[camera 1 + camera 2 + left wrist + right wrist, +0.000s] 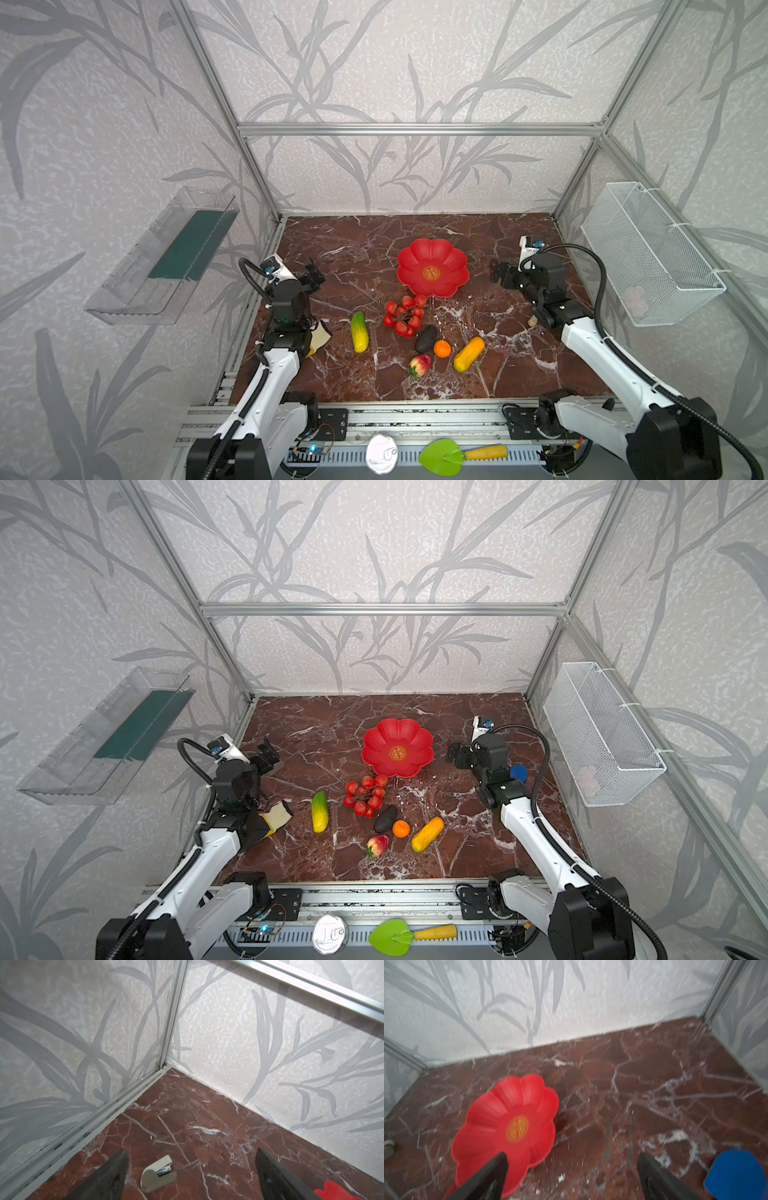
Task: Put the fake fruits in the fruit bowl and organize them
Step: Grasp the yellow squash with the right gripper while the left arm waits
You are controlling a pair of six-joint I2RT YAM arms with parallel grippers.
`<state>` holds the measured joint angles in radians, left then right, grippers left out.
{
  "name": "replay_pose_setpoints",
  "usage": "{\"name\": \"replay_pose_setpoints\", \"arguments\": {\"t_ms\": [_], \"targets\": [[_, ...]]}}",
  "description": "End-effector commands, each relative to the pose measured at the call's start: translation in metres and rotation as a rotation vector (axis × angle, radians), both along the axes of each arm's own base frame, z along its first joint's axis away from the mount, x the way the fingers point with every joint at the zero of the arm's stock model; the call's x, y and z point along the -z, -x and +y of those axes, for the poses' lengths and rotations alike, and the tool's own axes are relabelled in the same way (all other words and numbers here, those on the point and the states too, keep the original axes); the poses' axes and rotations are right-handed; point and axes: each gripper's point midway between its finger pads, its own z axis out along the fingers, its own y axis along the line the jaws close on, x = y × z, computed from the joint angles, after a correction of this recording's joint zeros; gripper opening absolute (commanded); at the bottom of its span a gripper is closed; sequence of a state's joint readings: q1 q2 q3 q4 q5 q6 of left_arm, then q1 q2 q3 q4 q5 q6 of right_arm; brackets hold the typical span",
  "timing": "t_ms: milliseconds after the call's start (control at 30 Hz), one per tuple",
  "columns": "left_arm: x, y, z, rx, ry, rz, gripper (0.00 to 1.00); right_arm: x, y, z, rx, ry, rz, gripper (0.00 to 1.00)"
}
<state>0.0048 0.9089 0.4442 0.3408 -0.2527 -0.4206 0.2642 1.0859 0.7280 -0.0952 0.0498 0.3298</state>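
Left tool (312,274) and right tool (498,272) hover with jaws apart and empty above the red-brown marbled worktop (332,374), flanking the empty shallow glossy red flower-shaped fruit bowl (432,253). All six small plastic fake fruits (427,338) lie bunched nearer the robot's base than either tool; the green-yellow oblong fruit (359,332), long axis running near-to-far, sits closest to the left arm (274,365).

We are seeing the right wrist view smeared, the fruit bowl (483,1118) blurring with its emblem and the blue scoop (737,1176) running off the edge. The left wrist view is cutting the bowl to a red sliver. In both top views the left arm (274,370) is hiding part of a pale wedge (277,814); the pinkish thing (635,298) in the wire basket (648,249) is reading too faint.
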Motion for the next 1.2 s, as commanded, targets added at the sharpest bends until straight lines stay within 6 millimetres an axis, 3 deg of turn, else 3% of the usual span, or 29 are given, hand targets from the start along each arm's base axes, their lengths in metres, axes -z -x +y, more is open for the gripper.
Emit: {"name": "replay_pose_setpoints", "arguments": {"t_ms": [0,200,333,467,700,967,1167], "targets": [[0.025,0.006,-0.013,0.051,0.087,0.131,0.95,0.04,0.062,0.015,-0.023,0.043,0.3,0.95],[0.021,0.003,-0.022,0.103,0.119,0.135,0.95,0.089,0.138,0.046,-0.052,0.062,0.52,0.95],[0.024,0.003,-0.023,0.1,0.134,0.142,0.95,0.114,0.171,0.06,-0.062,0.05,0.614,0.95],[0.028,0.005,-0.025,0.106,0.15,0.148,0.95,0.132,0.188,0.073,-0.071,0.012,0.667,0.94],[0.029,0.01,-0.024,0.1,0.166,0.137,0.95,0.157,0.176,0.101,-0.06,-0.072,0.677,0.94],[0.035,0.015,-0.024,0.092,0.178,0.147,0.95,0.172,0.158,0.095,0.015,-0.009,0.647,0.86],[0.037,0.017,-0.024,0.087,0.188,0.149,0.95,0.17,0.146,0.091,0.003,0.011,0.594,0.53]]}}
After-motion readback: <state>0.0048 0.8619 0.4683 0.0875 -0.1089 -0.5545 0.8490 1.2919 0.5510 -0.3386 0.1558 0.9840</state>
